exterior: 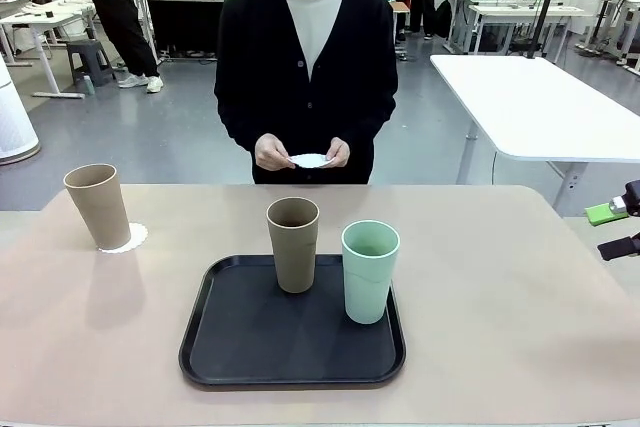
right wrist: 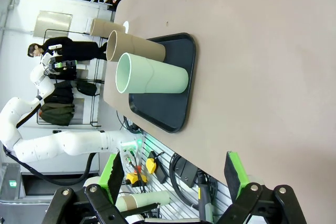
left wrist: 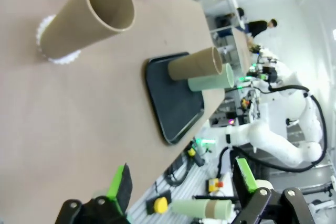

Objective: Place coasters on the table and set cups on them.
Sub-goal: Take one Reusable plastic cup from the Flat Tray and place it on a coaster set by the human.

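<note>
Coasters: how many are on the table (exterior: pixel 500 327)?

Reply: One coaster (exterior: pixel 132 240), at the far left, with a tan cup (exterior: pixel 97 205) upright on it. A person (exterior: pixel 306 57) at the far side holds a second coaster (exterior: pixel 310 160) in both hands (exterior: pixel 272 154), just beyond the table's far edge.

Asker: And the other cups?

Reply: Both stand upright on a black tray (exterior: pixel 230 347) in the middle. Another tan cup (exterior: pixel 293 244) is toward the back, and a mint cup (exterior: pixel 369 271) is just beside it on the right, nearer the robot.

Asker: Which step is this?

Reply: By my reading, the first pair is done and the second coaster is about to be laid.

Asker: What does the next move call for?

Reply: Probably waiting until that coaster lies flat on bare table. Then one tray cup is taken by its side, lifted clear of its neighbour and set down centred. The cups are tall and narrow at the base, so they could tip.

Asker: Where are the grippers?

Reply: The right gripper (exterior: pixel 612 230) hangs off the table's right edge, fingers apart and holding nothing. The left gripper (left wrist: pixel 182 178) is also spread wide and empty. It sits by the table's edge, and its camera looks across at the left cup and the tray.
</note>
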`<act>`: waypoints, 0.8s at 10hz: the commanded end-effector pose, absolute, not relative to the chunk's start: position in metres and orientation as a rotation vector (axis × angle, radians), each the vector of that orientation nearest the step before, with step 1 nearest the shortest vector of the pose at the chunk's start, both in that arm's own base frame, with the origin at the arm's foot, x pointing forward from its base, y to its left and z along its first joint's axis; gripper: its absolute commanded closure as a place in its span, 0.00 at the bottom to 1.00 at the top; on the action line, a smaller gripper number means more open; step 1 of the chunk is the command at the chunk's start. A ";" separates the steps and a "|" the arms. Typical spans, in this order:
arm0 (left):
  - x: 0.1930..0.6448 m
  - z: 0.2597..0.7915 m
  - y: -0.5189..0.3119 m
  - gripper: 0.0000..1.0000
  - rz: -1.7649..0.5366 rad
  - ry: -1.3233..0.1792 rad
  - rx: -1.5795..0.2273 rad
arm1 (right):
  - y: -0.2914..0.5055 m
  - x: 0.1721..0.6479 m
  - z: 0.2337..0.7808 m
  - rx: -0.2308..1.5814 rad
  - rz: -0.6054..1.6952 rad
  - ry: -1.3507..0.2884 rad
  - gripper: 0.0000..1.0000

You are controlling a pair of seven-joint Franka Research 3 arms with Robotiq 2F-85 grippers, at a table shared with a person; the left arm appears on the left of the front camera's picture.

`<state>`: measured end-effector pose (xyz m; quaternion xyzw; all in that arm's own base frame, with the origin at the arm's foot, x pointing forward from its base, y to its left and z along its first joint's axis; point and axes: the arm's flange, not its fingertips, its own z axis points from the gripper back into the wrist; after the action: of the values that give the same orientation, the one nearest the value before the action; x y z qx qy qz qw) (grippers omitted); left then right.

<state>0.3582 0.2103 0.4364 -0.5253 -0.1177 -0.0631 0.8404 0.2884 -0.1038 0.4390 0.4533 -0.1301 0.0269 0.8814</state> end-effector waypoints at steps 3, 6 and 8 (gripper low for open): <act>0.355 0.438 0.212 0.00 -0.120 -0.256 -1.114 | -0.104 0.289 0.439 0.955 0.057 -0.275 0.00; 0.355 0.438 0.212 0.00 -0.120 -0.256 -1.114 | -0.104 0.289 0.439 0.955 0.057 -0.275 0.00; 0.355 0.438 0.212 0.00 -0.120 -0.256 -1.114 | -0.104 0.289 0.439 0.955 0.057 -0.275 0.00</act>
<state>0.3571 0.2120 0.4368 -0.5236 -0.1188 -0.0604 0.8415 0.2884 -0.1038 0.4390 0.4533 -0.1301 0.0269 0.8814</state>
